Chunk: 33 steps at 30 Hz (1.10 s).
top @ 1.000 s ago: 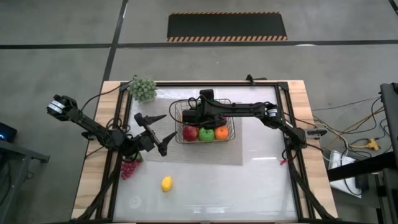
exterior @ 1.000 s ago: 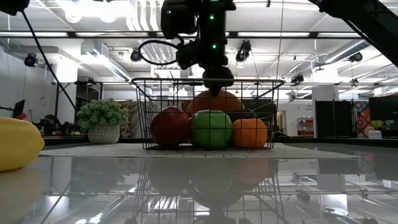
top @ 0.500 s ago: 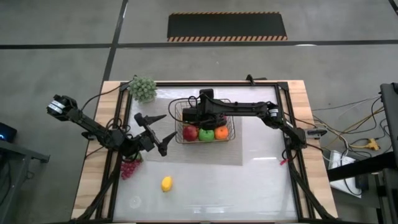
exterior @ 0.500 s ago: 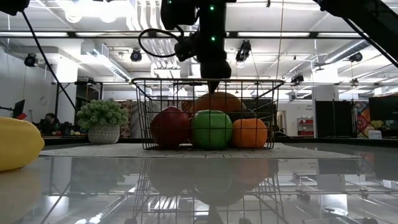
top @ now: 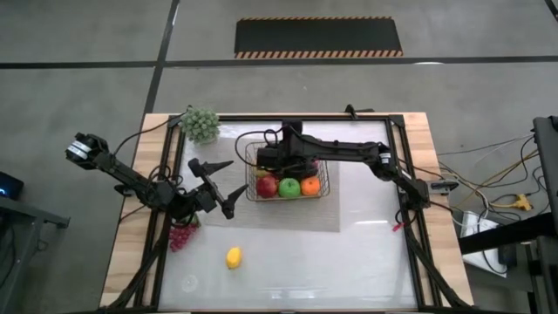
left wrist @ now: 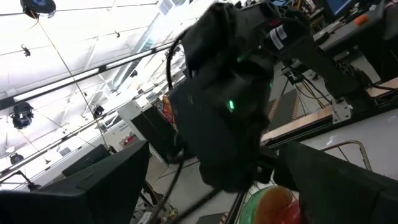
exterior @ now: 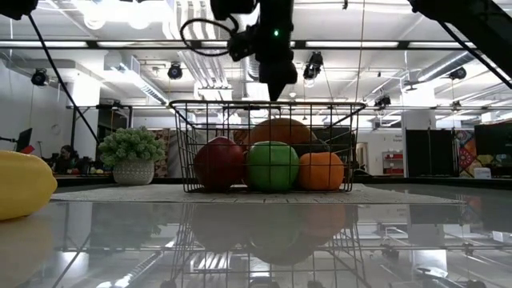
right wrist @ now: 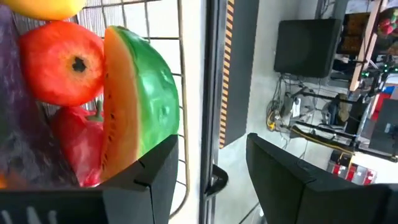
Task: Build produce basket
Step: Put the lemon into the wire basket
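The wire basket (top: 289, 174) stands on a grey mat and holds a red apple (exterior: 218, 164), a green fruit (exterior: 272, 166), an orange (exterior: 322, 170) and more behind them. The right wrist view shows the watermelon slice (right wrist: 138, 102), another apple (right wrist: 62, 62), the red pepper (right wrist: 79, 144) and the purple eggplant (right wrist: 17, 127) inside it. My right gripper (exterior: 276, 90) hangs open just above the basket's rim, empty. My left gripper (top: 237, 175) hovers open to the left of the basket. The lemon (top: 233, 257) and the dark-red grapes (top: 179, 235) lie on the table.
A pale grey-green bunch (top: 199, 124) stands at the table's far left corner. The grey mat (top: 288, 214) stretches under the basket toward the near edge. A dark frame (top: 397, 174) rims the glossy tabletop. Open surface lies near and right of the basket.
My right gripper has risen from inside the basket to above its rim, drifting slightly toward the far edge. The produce in the basket has stayed put.
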### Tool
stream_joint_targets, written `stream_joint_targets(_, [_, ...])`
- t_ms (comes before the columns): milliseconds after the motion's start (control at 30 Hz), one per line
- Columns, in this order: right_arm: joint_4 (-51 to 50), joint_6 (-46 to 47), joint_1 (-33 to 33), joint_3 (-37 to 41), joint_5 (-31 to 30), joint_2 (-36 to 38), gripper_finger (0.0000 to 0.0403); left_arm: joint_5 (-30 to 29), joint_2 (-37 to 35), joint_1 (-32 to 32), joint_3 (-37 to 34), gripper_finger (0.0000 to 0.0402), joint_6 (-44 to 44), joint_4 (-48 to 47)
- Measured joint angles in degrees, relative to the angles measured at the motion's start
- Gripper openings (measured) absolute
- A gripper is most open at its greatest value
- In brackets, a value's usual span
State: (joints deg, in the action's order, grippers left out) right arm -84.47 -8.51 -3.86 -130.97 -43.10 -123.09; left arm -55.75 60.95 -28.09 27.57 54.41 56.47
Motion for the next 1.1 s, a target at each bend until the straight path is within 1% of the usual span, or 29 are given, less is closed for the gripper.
stream_joint_targets(100, [-3.01,2.84,1.14,-2.97,0.89,0.54,0.0176,0.00,-0.02,0.01,0.00,0.0360,0.00,0.00])
stream_joint_targets(300, [-3.79,10.94,5.00,-2.95,12.55,5.92,0.0165,0.00,0.31,0.00,0.00,0.0360,-0.10,0.04])
stream_joint_targets(367, [-3.60,13.31,7.11,-2.06,14.66,8.06,0.0157,0.00,0.94,-0.01,0.00,0.0360,-0.09,-0.02])
stream_joint_targets(433, [-2.82,15.48,9.58,-0.13,15.06,10.59,0.0148,0.00,1.74,-0.03,0.00,0.0360,-0.09,0.00])
stream_joint_targets(533, [2.24,17.94,13.80,5.75,15.00,15.29,0.0137,0.14,2.93,-0.03,0.00,0.0360,-0.09,-0.02])
stream_joint_targets(600, [8.31,18.23,16.89,11.55,14.64,18.80,0.0130,0.19,3.69,-0.03,0.43,0.0360,-0.40,-0.04])
stream_joint_targets(700, [20.59,16.95,21.07,22.69,14.65,24.33,0.0124,0.57,4.58,-0.03,1.58,0.0360,-2.29,-0.02])
stream_joint_targets(800, [35.21,13.38,24.16,34.99,14.59,29.63,0.0120,0.70,5.48,-0.07,2.62,0.0360,-5.21,0.02])
stream_joint_targets(900, [51.85,8.47,25.92,46.67,14.55,33.98,0.0117,0.68,6.07,-0.20,3.02,0.0360,-9.74,0.02])
stream_joint_targets(1000, [68.91,2.67,26.28,57.06,14.65,37.15,0.0114,0.66,6.54,-0.69,3.03,0.0360,-17.95,0.02])
stream_joint_targets(1100, [80.08,-1.72,26.21,65.16,14.58,39.50,0.0110,1.61,7.94,-2.24,2.32,0.0360,-29.46,-2.34])
